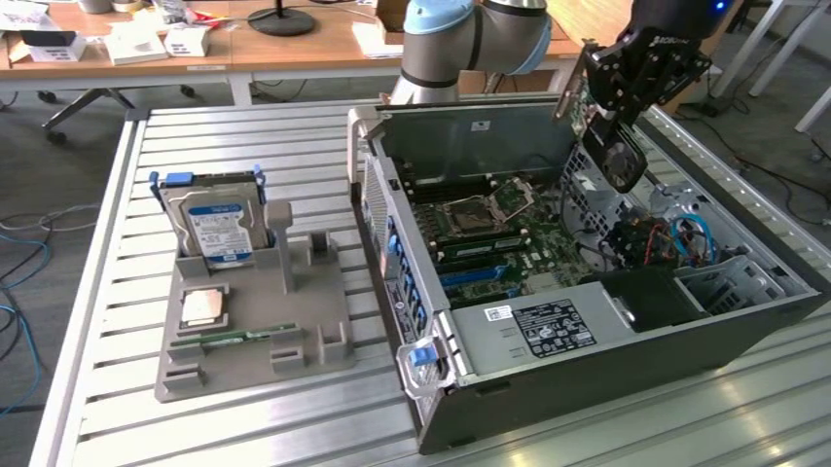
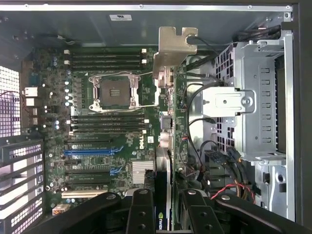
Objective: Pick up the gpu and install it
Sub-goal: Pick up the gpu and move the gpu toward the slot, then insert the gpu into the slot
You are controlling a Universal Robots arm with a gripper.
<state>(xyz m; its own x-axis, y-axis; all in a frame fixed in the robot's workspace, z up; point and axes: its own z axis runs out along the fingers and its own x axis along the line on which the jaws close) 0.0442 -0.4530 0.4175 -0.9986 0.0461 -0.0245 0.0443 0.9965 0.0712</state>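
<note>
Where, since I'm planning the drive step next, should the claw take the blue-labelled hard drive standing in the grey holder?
Probably at its top edge, coming down from above. The hard drive stands upright in the grey holder, its lower part sunk in a slot, so only the top is free; pinching across its two flat faces looks steadiest.

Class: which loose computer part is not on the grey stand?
The gpu, held by the gripper above the case; the hard drive, chip and memory stick sit on the stand.
</note>
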